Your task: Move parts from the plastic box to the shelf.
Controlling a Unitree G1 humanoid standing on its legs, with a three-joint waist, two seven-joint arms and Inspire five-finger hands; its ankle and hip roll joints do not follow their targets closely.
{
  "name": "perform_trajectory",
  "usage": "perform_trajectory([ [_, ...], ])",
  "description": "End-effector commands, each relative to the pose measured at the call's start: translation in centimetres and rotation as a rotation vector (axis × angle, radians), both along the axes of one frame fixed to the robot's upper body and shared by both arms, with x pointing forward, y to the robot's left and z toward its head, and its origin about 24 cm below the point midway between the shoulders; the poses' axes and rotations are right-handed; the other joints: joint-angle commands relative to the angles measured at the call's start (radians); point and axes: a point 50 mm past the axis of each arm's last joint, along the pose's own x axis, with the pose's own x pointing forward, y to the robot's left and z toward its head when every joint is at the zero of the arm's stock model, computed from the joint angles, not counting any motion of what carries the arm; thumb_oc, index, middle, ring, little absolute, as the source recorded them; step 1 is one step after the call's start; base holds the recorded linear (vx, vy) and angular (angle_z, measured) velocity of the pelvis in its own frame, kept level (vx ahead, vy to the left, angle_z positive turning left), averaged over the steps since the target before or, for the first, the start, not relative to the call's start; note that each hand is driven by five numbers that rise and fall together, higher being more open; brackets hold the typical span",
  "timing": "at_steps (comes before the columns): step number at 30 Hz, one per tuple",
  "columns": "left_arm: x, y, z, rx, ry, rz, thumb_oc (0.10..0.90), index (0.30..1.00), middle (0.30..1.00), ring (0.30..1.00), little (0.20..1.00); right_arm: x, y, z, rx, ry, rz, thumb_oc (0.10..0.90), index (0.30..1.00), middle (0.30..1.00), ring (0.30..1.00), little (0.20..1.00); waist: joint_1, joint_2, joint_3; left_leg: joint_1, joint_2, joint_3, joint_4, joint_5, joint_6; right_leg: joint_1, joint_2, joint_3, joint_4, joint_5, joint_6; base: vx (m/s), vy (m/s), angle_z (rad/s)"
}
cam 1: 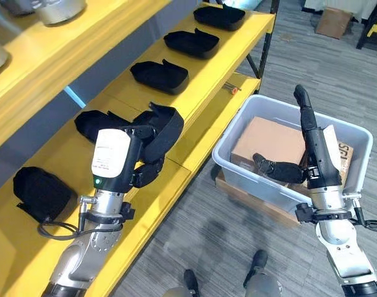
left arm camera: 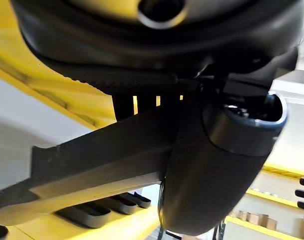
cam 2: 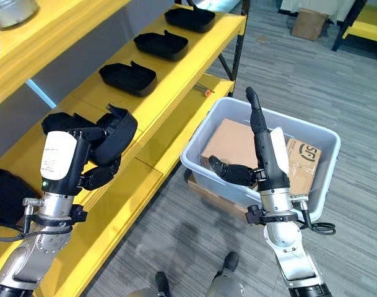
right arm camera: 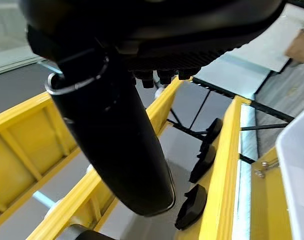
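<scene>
Left robot hand [cam 1: 148, 151] is over the middle level of the yellow shelf [cam 1: 207, 74], fingers curled round a black part [cam 1: 163, 127] and holding it just above the shelf board. Directly behind the held piece, a second black part [cam 1: 92, 122] lies on the same board. A row of three more black parts lies further along that level toward the far end: [cam 1: 159, 76], [cam 1: 191, 42], [cam 1: 219, 15]. At the near left end sits a black pouch-like part [cam 1: 41, 192].

Right robot hand [cam 1: 303, 133] is raised over the grey plastic box [cam 1: 238, 170], fingers straight and pointing up, thumb sticking out sideways to the left, holding nothing. The box stands on a flat brown carton to the right of the shelf, touching its lowest level. Inside it are two cardboard cartons [cam 1: 268, 139], brown faces up; whether any black parts are in the box cannot be told.
</scene>
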Motion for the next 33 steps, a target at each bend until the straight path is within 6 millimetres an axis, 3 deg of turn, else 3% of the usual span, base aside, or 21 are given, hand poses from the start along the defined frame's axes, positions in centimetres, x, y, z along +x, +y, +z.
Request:
perform_trajectory([
  [1, -1.4, -0.3, 5.3, 0.018, -0.332, -0.044, 0.4, 0.3, 0.3, 0.3, 0.3, -0.5, 1.8, 3.3, 0.0, -0.207, 0.102, 0.9, 1.0, 1.0, 1.0, 1.0, -0.021, -0.024, -0.089, 0.056, -0.028, -0.003, -0.081, -0.072, 0.06, 0.022, 0.009, 0.029, -0.026, -0.041, 0.094, -0.01, 0.089, 0.1],
  [9, -2.0, 0.1, 5.4, 0.052, -0.245, -0.101, 0.4, 0.3, 0.3, 0.3, 0.3, -0.3, 1.3, 2.5, -0.005, -0.149, 0.073, 0.9, 1.0, 1.0, 1.0, 1.0, 0.003, -0.057, -0.1, 0.048, -0.087, -0.05, -0.083, -0.075, 0.096, 0.032, -0.05, 0.023, -0.013, 0.009, 0.133, 0.01, 0.123, 0.18],
  [15, -2.7, 0.7, 6.4, 0.096, -0.143, -0.192, 0.4, 0.3, 0.3, 0.3, 0.3, -0.1, 0.9, 2.2, -0.009, -0.115, 0.052, 0.9, 1.0, 1.0, 1.0, 1.0, 0.021, -0.059, -0.104, 0.053, -0.125, -0.076, -0.083, -0.079, 0.117, 0.049, -0.091, 0.012, 0.002, 0.046, 0.157, 0.02, 0.124, 0.28],
  [21, -3.4, 1.5, 7.5, 0.019, -0.082, -0.265, 0.4, 0.3, 0.3, 0.3, 0.3, 0.2, 1.1, 1.5, -0.003, -0.068, 0.071, 0.9, 1.0, 1.0, 1.0, 1.0, 0.038, -0.061, -0.1, 0.06, -0.154, -0.09, -0.083, -0.082, 0.132, 0.057, -0.126, -0.003, 0.02, 0.078, 0.169, 0.0, 0.109, 0.2],
  [26, -3.4, 2.5, 7.8, 0.129, 0.027, -0.252, 0.4, 0.3, 0.3, 0.3, 0.3, 0.3, 1.0, 0.8, -0.016, -0.022, 0.076, 0.9, 1.0, 1.0, 1.0, 1.0, 0.046, -0.056, -0.092, 0.071, -0.172, -0.101, -0.083, -0.087, 0.145, 0.059, -0.149, 0.008, 0.051, 0.095, 0.172, 0.01, 0.093, 0.12],
  [31, -3.8, 3.9, 7.8, 0.207, 0.143, -0.208, 0.4, 0.3, 0.3, 0.3, 0.3, 0.2, 0.3, -0.2, -0.016, 0.032, 0.063, 0.9, 1.0, 1.0, 1.0, 1.0, 0.03, -0.059, -0.073, 0.088, -0.179, -0.113, -0.083, -0.086, 0.159, 0.005, -0.127, 0.156, 0.139, 0.07, 0.158, 0.0, 0.073, 0.24],
  [32, -3.8, 3.9, 7.8, 0.206, 0.142, -0.208, 0.4, 0.3, 0.3, 0.3, 0.3, 0.1, 0.3, -0.2, -0.016, 0.031, 0.063, 0.9, 1.0, 1.0, 1.0, 1.0, 0.031, -0.062, -0.07, 0.08, -0.182, -0.097, -0.083, -0.071, 0.162, -0.001, -0.133, 0.14, 0.137, 0.083, 0.14, -0.06, 0.016, 0.16],
  [33, -3.7, 4.4, 7.7, 0.228, 0.167, -0.179, 0.4, 0.3, 0.3, 0.3, 0.3, -0.1, -0.1, -0.4, -0.028, 0.054, 0.064, 0.9, 1.0, 1.0, 1.0, 1.0, 0.003, -0.056, -0.058, 0.083, -0.175, -0.116, -0.083, -0.063, 0.162, -0.043, -0.06, 0.267, 0.155, 0.065, 0.118, -0.06, 0.004, 0.0],
])
